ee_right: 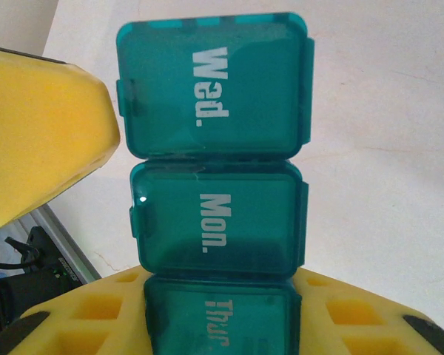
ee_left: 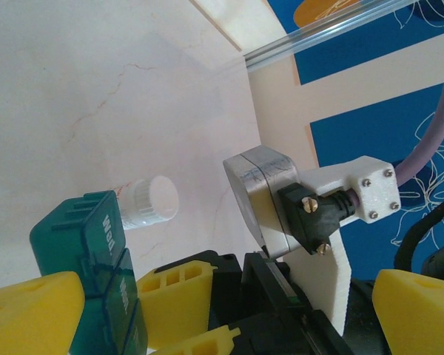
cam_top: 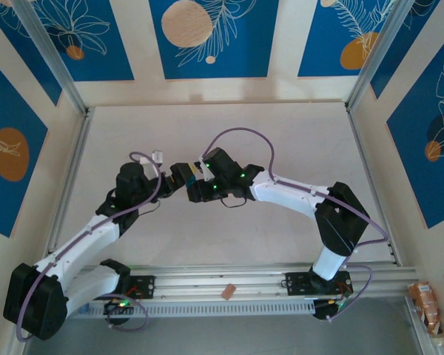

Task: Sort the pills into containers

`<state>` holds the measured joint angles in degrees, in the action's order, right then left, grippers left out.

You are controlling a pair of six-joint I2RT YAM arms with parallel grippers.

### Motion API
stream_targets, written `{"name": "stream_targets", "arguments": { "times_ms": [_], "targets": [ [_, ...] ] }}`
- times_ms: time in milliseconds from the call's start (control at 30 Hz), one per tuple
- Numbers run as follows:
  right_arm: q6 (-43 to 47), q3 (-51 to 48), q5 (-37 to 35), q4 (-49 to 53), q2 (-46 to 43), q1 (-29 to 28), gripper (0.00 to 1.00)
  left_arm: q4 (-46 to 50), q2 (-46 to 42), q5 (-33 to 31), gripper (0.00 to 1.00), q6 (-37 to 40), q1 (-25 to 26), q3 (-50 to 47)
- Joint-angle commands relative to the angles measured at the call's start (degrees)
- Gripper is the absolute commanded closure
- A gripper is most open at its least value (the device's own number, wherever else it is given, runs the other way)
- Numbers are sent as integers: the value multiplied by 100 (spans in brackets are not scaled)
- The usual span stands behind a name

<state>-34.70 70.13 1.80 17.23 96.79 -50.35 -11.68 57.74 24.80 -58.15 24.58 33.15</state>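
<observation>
Above the middle of the table (cam_top: 281, 133), the right jaws pinch the lower end of the green pill box (ee_right: 214, 140) and hold it up. The left jaws are spread wide beside it. The three lids look shut and no pill is visible, so the sorting has probably not begun. A white bottle (ee_left: 149, 201) waits on the table behind.
</observation>
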Motion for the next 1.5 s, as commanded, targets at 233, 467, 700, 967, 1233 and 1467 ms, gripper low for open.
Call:
{"name": "stream_targets", "arguments": {
  "times_ms": [233,467,700,967,1233,1467],
  "targets": [
    [-100,-132,143,-105,23,-107,68,-211,68,-138,0,-31,170,251],
    [-116,-197,129,-152,-7,-107,68,-139,93,-264,0,41,246,342],
    [-168,-333,129,-184,-176,7,68,632,-354,-962,0,366,241,260],
    [-217,-298,211,-216,-290,-1,68,177,-62,-704,0,148,251,34],
    [-257,-189,264,-256,-304,-42,68,6,78,-616,0,103,250,34],
    [-279,-78,300,-264,-164,-133,68,-180,184,-548,0,31,287,43]
  ]
}}
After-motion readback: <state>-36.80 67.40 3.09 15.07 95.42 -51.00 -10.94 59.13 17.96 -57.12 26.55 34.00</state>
